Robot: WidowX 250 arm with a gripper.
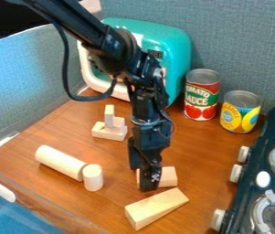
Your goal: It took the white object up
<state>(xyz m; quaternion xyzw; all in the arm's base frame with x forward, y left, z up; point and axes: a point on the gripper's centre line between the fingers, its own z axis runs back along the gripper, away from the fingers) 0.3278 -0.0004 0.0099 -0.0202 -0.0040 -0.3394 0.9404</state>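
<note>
The pincer [144, 181] hangs low over the desk [194, 194]; whether it is open or closed I can't tell. The pale wooden block [168, 177], probably the white object meant, lies right behind it, partly hidden, showing mostly to its right. A longer wooden wedge [156, 209] lies close on the near side, cramping any approach there; wooden cylinders [60, 162] lie left.

One camera view, mounted above the wooden tabletop [203, 155], looking down at a slant. Faces the grey-blue partition [243, 41]; fairly close range.
</note>
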